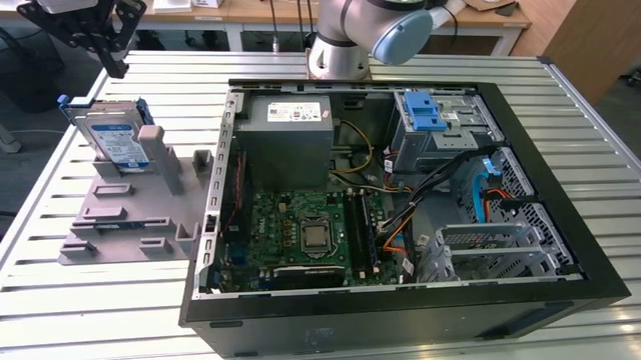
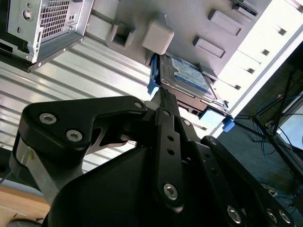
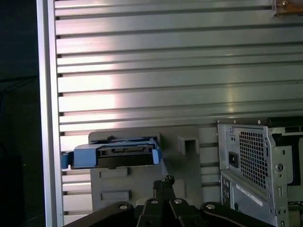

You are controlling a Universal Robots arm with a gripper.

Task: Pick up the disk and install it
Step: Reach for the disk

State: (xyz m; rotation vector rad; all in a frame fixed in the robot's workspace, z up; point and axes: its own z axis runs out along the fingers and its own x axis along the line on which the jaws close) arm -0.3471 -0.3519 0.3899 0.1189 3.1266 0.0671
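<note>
The disk [image 1: 113, 139] stands on edge in a grey plastic holder [image 1: 130, 202] on the slatted table, at the exterior view's left, with its blue-and-white label facing out and blue rails at its sides. My gripper [image 1: 114, 67] hangs above and behind it, apart from it. In both wrist views the disk [image 2: 188, 75] [image 3: 113, 156] lies just beyond the black fingertips [image 3: 163, 182], which are pressed together with nothing between them. The gripper [image 2: 162, 94] is shut and empty.
An open computer case [image 1: 561, 187] lies beside the holder, with a grey power-supply box [image 1: 290, 131], a motherboard [image 1: 311, 232] and a grey drive bay with a blue latch [image 1: 428, 112]. The case's perforated metal corner [image 3: 251, 156] stands close to the holder. The table edge [image 3: 46, 113] runs nearby.
</note>
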